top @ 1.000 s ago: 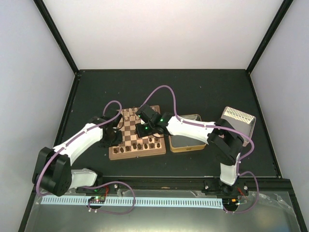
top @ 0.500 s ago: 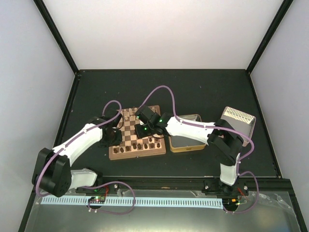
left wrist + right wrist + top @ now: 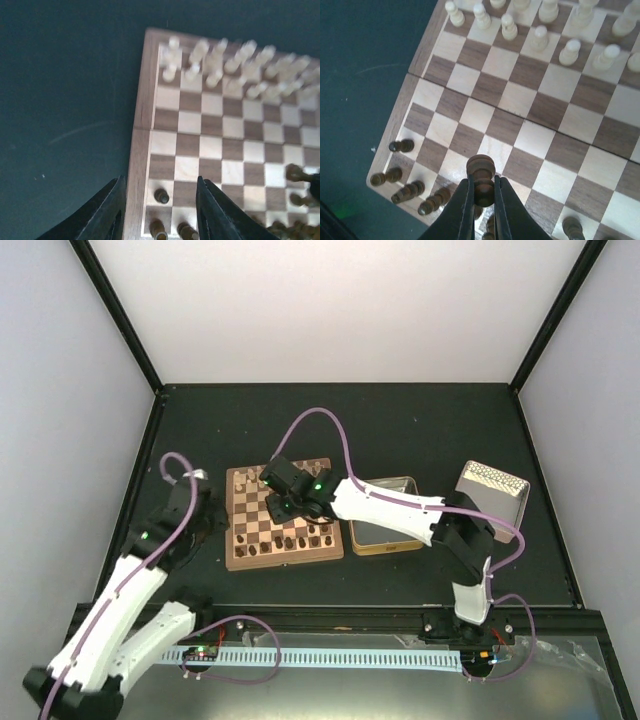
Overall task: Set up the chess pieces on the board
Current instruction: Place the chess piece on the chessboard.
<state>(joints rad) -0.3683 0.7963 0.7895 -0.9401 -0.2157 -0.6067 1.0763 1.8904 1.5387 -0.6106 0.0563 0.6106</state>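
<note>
- Right gripper (image 3: 482,189) is closed on one dark brown piece (image 3: 481,172); the two fingers press its body and its round head stands out above the fingertips
- This piece is held over the near-left part of the board (image 3: 540,115); the fingers hide its foot, so I cannot tell if it touches a square
- Left gripper (image 3: 160,186) has its jaws apart and nothing is between them; through the gap its own camera shows the board's left border and near corner squares
- From the top camera the left gripper (image 3: 205,525) is just beside the left edge of the board (image 3: 232,515), above the dark bench (image 3: 400,430)
- The right wrist camera shows the other chess pieces (image 3: 408,191) clearly: four of them stand upright at the near-left corner, and one more is at the near edge further right
- The left wrist camera shows some of these dark pieces only at the bottom of its picture, small and not sharp
- Pale cream pieces (image 3: 509,26) stand upright in two rows on the far side; in the left wrist picture they are blurred
- Only the top camera shows the metal tin (image 3: 385,532), which lies on the bench just beside the right edge of the board; there the right arm covers the held piece
</note>
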